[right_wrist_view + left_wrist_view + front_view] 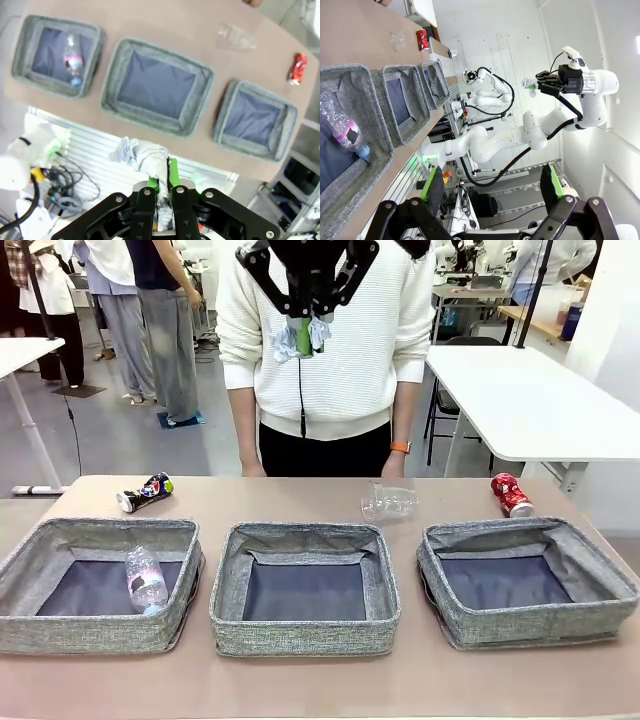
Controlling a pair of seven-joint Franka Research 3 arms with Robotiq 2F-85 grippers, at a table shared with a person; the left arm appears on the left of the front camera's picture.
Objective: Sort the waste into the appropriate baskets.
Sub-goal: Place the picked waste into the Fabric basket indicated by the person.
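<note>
The front view looks across the tabletop (300, 500) from the robot's side toward a person (330, 390) at the far edge, with three baskets (305, 635) close below; the right wrist view looks down on those baskets from high above; the left wrist view, rolled sideways, looks along the same row from beside one end.

The three baskets (305, 635) are made of coarse grey woven cloth, matt and rough, with dark, smoother bottoms. A matt, smooth brownish top is seen on the table (300, 685). Clear, glossy plastic is shown by the bottle (146, 580) in the left basket and by the far cup (388, 502). Shiny printed metal is seen on the crushed red can (512, 495) and the dark multicoloured can (145, 492). The crumpled white paper wad (140, 152) looks matt and creased.
</note>
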